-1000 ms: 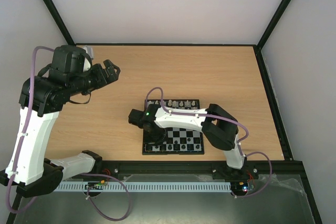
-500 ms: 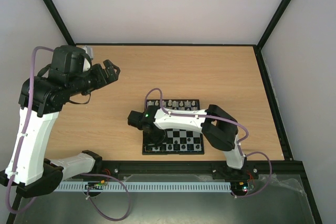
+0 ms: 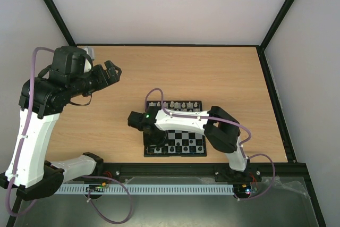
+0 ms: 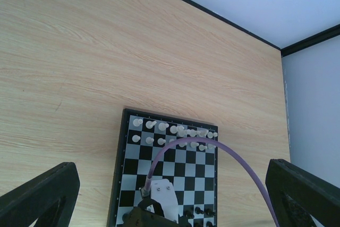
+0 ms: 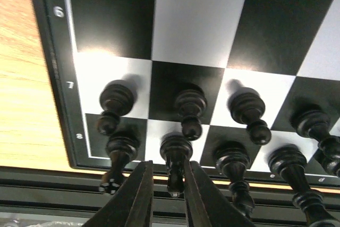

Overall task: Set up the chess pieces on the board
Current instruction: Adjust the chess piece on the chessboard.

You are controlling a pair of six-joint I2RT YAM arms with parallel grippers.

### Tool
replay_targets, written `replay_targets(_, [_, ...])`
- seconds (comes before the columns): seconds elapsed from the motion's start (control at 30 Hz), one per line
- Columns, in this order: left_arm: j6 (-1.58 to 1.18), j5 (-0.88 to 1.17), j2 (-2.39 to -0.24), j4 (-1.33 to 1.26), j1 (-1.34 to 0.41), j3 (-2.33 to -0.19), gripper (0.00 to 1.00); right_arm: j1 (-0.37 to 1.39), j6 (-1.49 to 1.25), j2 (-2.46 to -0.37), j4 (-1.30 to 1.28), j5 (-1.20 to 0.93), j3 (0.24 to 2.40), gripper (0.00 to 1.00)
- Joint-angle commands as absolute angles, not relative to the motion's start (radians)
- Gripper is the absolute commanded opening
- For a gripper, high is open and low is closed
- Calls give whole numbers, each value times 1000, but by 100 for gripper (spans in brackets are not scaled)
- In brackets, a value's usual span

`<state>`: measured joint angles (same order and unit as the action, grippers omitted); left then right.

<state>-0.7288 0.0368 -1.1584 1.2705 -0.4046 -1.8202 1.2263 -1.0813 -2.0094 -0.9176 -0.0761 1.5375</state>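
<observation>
Black and lathe-turned, a small chess piece (image 5: 176, 155) stands upright on the edge row of the chequered black-and-pale board (image 5: 199, 19), directly between the fingers of the right gripper (image 5: 168, 167), its long axis running along them. The jaws stand narrow, close on both sides (whether they touch it I cannot tell). Eight black pieces show whole around this hand, four per row. The left gripper (image 3: 112, 70), spread wide and empty, hangs well apart, so the right arm is nearer.
</observation>
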Motion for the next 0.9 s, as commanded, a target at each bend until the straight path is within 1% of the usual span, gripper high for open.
replay_targets(0.0, [-727,48,-1155,1285,-399,-1833,99,1235,-1080,-2029,-997,-50,1578,20])
replay_targets(0.07, [-728,48,-1157,1285,-399,-1833,99,1236,-1078,-2026,-1006,-45,1610,22])
replay_targets(0.2, [-727,50,-1161,1282,-399,-1832,99,1235,-1079,-2010,-1042,-20,1642,23])
replay_targets(0.43, [-725,60,-1174,1268,-399,-1830,99,1234,-1091,-1944,-1129,32,1678,26])
replay_targets(0.57, [-720,67,-1184,1256,-399,-1830,99,1229,-1105,-1861,-1147,53,1622,27])
replay_targets(0.7, [-709,67,-1192,1245,-399,-1818,99,1223,-1090,-1780,-1076,24,1502,26])
replay_targets(0.87, [-701,61,-1192,1238,-399,-1811,99,1226,-1029,-1799,-1020,5,1508,26])
